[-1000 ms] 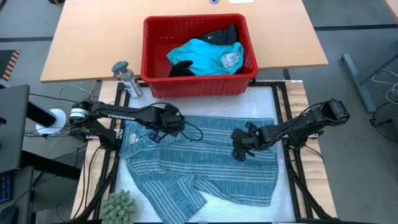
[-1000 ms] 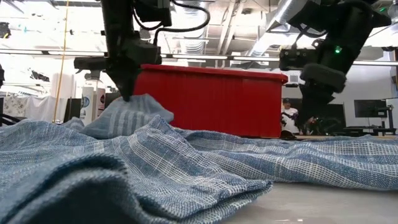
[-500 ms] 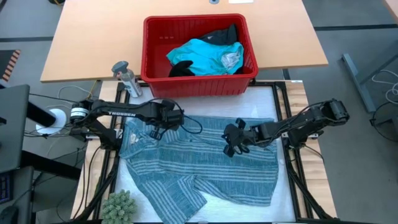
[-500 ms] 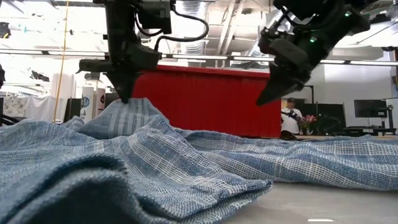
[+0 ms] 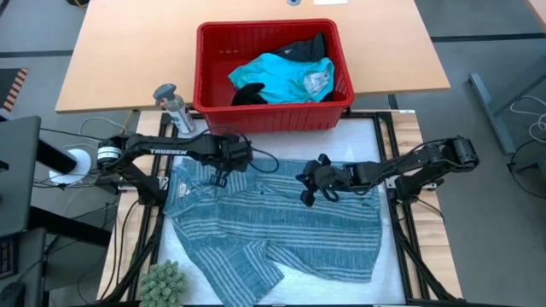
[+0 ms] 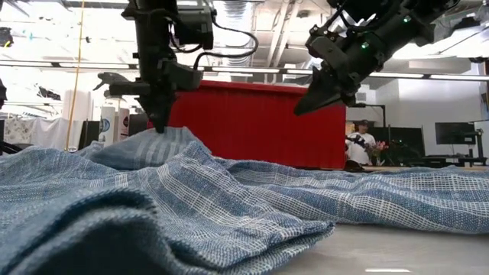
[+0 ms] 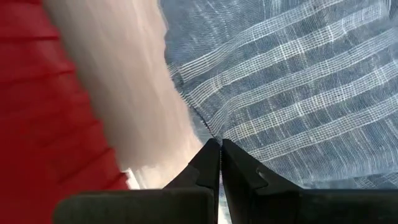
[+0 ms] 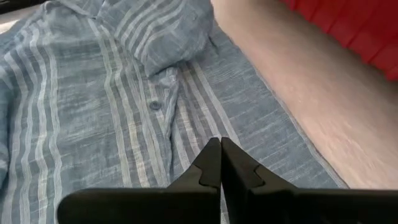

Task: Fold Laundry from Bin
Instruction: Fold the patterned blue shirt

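- Table (image 5: 111, 51): a pale wooden top is seen at the far side, with a white work mat (image 5: 358, 136) nearer, on which the folding is being done.
- Striped shirt (image 5: 281, 230): one blue-grey striped garment is laid out on the mat, near of the bin. It is spread but rumpled, with a loose flap turned over at the near left. No finished fold is visible; folding is judged to be at an early stage.
- Bin (image 5: 213, 111): the red tub stands at the far edge of the mat. A turquoise garment (image 5: 277, 77) and black garments (image 5: 303, 47) are seen inside it, so most of the laundry is judged not yet handled.
- Left gripper (image 5: 217, 177): it is placed at the shirt's far left edge, just near of the bin. In the left wrist view the fingers are pressed together at the cloth's edge; a small peak of cloth is drawn up under it in the low view, so the hem is judged to be pinched.
- Right gripper (image 5: 309, 194): it is held above the shirt's far middle, clear of the cloth in the low view, fingers closed together on nothing.
- Grey bottle (image 5: 173, 107): it stands left of the bin, untouched.
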Controlling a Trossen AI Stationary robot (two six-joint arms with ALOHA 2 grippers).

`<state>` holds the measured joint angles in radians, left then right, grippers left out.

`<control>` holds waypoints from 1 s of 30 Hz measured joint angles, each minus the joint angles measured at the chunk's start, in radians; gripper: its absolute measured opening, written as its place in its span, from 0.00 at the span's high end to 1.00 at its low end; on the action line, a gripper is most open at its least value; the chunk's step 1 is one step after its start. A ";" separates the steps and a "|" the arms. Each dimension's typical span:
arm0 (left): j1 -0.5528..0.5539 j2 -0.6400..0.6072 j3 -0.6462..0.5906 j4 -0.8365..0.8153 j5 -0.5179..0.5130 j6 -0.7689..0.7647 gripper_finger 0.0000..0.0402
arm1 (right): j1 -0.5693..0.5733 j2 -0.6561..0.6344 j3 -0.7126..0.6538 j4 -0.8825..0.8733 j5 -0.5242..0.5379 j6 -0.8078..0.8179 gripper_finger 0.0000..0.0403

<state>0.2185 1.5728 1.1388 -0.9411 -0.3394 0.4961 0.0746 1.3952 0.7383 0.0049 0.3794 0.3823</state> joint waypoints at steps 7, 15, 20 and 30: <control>0.006 0.000 -0.057 0.045 0.036 -0.011 1.00 | -0.006 0.000 0.000 0.012 -0.014 -0.003 0.93; 0.008 0.001 -0.104 0.086 0.010 -0.048 1.00 | -0.003 0.000 0.000 0.038 -0.015 -0.002 0.92; 0.005 -0.013 -0.104 0.053 -0.002 -0.070 0.93 | -0.003 0.000 0.000 0.033 -0.034 -0.002 0.89; 0.005 -0.016 -0.090 0.102 0.021 -0.098 0.63 | -0.003 0.000 0.000 0.045 -0.042 -0.031 0.87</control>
<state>0.2234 1.5566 1.0489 -0.8387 -0.3186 0.3982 0.0711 1.3952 0.7383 0.0502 0.3378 0.3514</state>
